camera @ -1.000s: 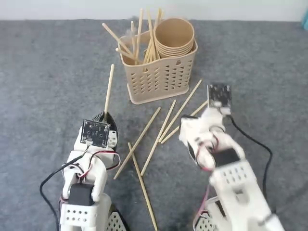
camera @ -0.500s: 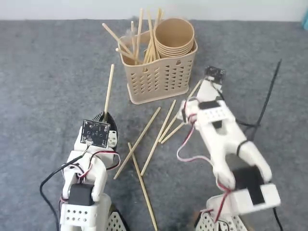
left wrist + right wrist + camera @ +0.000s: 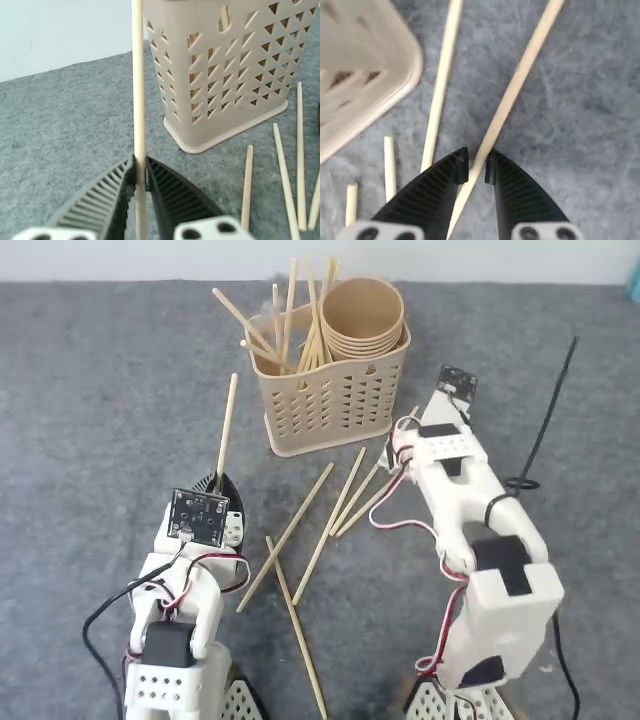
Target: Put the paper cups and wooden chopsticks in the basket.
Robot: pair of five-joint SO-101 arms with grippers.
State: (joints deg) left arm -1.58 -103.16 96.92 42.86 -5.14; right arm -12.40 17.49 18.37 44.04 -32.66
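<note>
On grey carpet, the left gripper clamps an upright pale wooden chopstick, the beige slotted plastic basket at centre holds stacked brown paper cups, and the right gripper sits with jaws narrowly parted astride a fallen wooden chopstick.
</note>
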